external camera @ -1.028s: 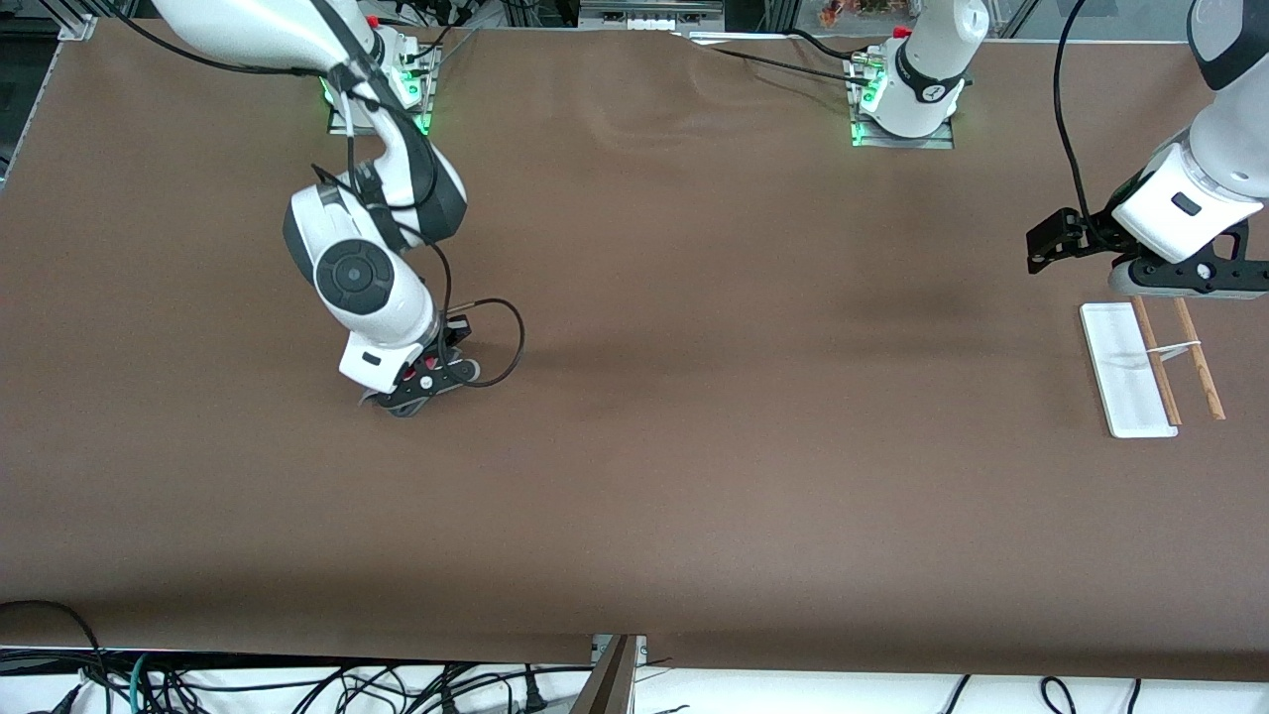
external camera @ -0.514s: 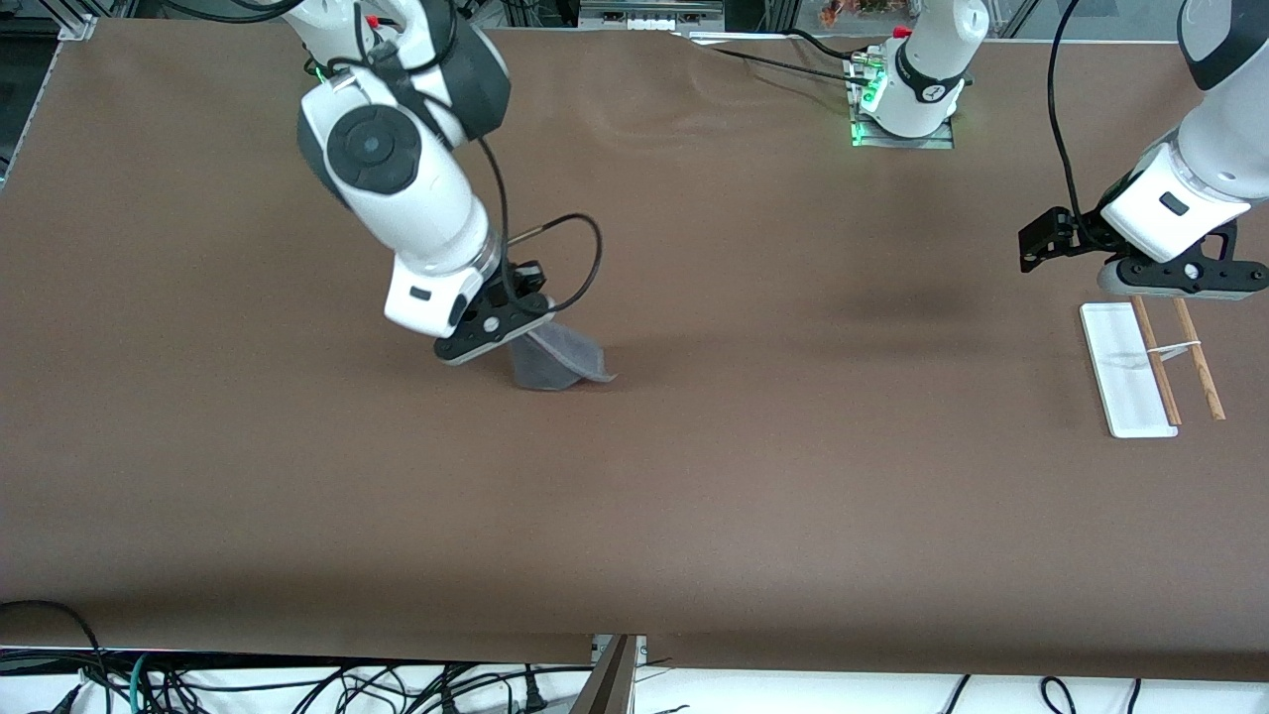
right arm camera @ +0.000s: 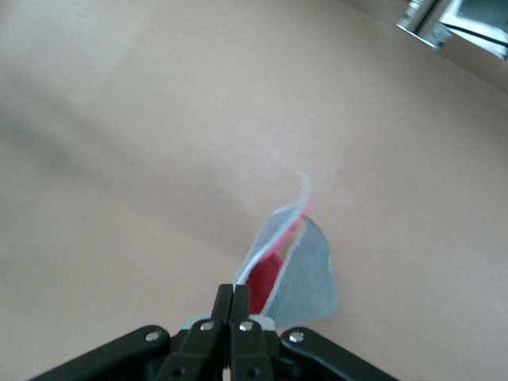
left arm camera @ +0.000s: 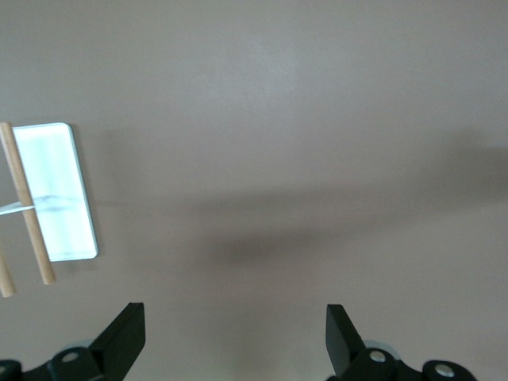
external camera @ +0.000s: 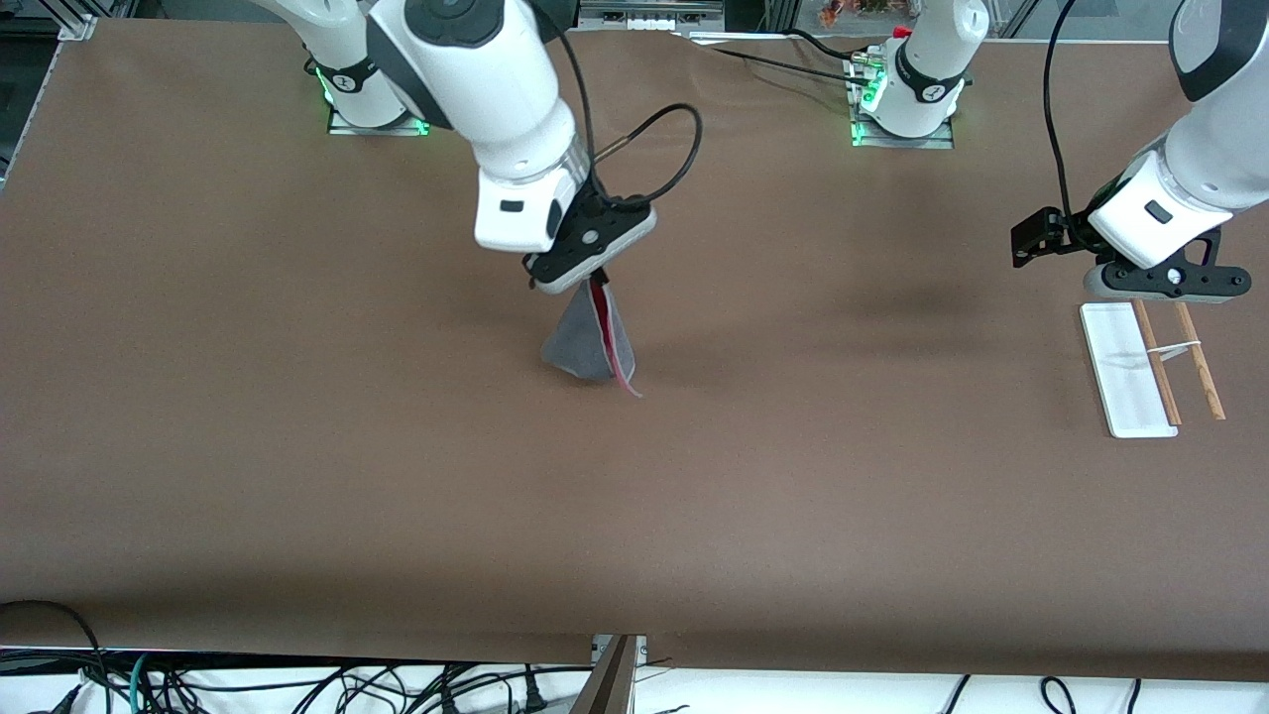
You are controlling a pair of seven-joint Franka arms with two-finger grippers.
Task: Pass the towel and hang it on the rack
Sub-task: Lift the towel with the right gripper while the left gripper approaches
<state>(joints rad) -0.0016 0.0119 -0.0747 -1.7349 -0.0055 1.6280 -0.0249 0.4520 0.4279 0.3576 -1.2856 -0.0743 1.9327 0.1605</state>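
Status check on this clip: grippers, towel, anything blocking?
Right gripper shut on grey-and-red cloth towel, airborne mid-table. Left gripper open beside white-based wooden-rod rack. Nothing between.

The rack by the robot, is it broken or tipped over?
The rack looks upright: in the front view its white base seems to lie flat on the table, with both wooden rods held up above it, near the open left end effector. Nothing looks broken. The right end effector holds the towel over mid-table.

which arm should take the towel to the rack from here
Left. The left claw hangs open near the rack, while the right claw, shut on the towel, is over mid-table, so a handover to the left seems best.
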